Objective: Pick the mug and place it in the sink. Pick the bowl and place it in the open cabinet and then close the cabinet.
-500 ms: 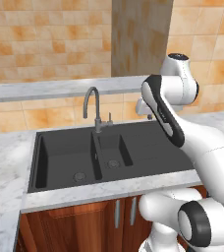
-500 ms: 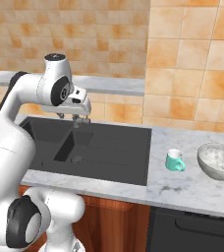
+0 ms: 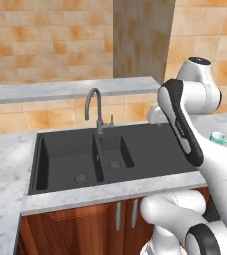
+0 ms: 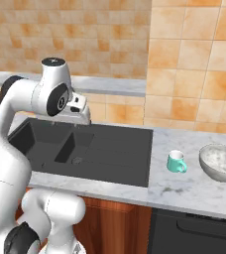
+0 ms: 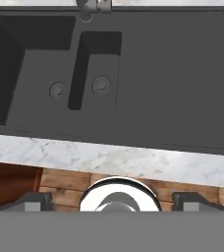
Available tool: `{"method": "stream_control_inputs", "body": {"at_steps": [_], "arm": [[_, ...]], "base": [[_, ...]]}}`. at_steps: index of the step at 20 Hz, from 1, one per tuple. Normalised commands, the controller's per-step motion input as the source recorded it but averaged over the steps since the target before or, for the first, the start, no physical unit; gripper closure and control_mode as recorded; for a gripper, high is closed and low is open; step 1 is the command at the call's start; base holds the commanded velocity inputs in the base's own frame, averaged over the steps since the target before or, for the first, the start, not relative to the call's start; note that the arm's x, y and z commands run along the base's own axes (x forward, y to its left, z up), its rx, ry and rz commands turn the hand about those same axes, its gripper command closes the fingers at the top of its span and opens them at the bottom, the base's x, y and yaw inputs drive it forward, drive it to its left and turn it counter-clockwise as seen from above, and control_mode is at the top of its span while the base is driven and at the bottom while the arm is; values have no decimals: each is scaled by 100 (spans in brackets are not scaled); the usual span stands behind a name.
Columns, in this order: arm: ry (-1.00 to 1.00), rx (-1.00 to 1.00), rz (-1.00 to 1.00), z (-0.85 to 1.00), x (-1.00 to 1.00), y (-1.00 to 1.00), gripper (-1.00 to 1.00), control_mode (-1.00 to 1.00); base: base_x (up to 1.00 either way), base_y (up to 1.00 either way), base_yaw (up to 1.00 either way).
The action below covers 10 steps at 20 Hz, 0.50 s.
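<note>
The small teal mug [image 4: 176,162] stands upright on the marble counter right of the black sink [image 4: 110,149]; its rim peeks past my arm [image 3: 220,140]. The grey speckled bowl [image 4: 221,162] sits just right of the mug. My gripper [image 4: 82,121] hangs above the sink's drainboard, well left of the mug and touching nothing. In the hand view its fingertips [image 5: 35,202] stand wide apart, so it is open and empty, looking down on the two basins [image 5: 40,74]. The cabinet is in view.
A grey gooseneck tap [image 3: 96,106] rises behind the basins. A raised marble ledge [image 3: 60,89] runs along the tiled wall. Orange-brown doors [image 3: 85,229] sit under the sink, and a dark appliance front [image 4: 194,233] is below the mug.
My arm has swung slightly to the right and the hand has dropped a little over the sink. Mug and bowl have not moved.
</note>
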Motion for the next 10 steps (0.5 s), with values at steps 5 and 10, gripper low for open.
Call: {"method": "stream_control_inputs", "body": {"at_steps": [5, 10], "arm": [[-12, 5, 7, -2, -71, -37, -100, -100], [-18, 0, 27, 0, -32, -63, -100, -100]], "base": [[0, 0, 0], [0, 0, 0]]}}
